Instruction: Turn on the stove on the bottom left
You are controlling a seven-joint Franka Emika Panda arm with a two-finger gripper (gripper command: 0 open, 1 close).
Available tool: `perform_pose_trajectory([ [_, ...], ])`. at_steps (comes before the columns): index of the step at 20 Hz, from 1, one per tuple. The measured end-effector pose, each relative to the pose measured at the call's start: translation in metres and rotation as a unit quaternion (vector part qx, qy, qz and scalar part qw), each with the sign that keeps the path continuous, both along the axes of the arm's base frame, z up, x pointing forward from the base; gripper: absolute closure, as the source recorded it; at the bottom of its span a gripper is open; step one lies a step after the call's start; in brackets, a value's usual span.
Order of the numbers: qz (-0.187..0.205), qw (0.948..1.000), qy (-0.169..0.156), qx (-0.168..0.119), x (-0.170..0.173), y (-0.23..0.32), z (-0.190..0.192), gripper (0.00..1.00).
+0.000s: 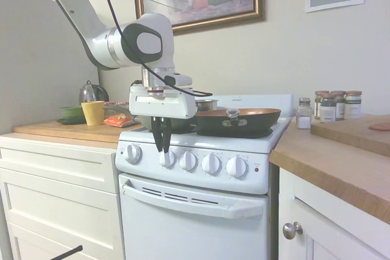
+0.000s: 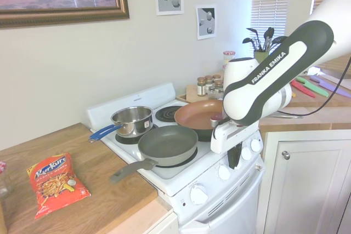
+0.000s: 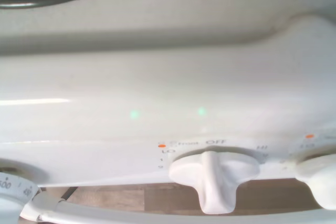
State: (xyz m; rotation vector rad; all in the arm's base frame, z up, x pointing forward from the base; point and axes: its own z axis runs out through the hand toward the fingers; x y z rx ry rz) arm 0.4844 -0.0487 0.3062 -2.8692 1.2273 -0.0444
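From the first exterior view, we see the stove point(image 1: 201, 205) between cabinet point(image 1: 58, 193) and counter point(image 1: 335, 162), with the gripper point(image 1: 163, 143) hanging over the second knob point(image 1: 167, 159) from the left. Its fingers look nearly together just above that knob, not clamped on it.

The second exterior view hides the fingers behind the arm; two pans point(image 2: 167, 145) sit on the front burners (handles clear of the arm).

In the wrist view, a knob point(image 3: 214, 174) marked front and OFF is centred. Our worry: narrow fingers may slip off the ridge, or we twist the wrong knob.
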Motion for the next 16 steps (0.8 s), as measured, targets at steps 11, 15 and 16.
perform_pose_trajectory([
  [11, 0.003, 1.0, -0.001, -0.002, 0.008, 0.002, -0.002, 1.0],
  [15, 0.004, 1.0, -0.002, -0.002, 0.01, 0.004, -0.002, 1.0],
  [16, 0.004, 1.0, -0.003, -0.002, 0.011, 0.004, -0.001, 1.0],
])
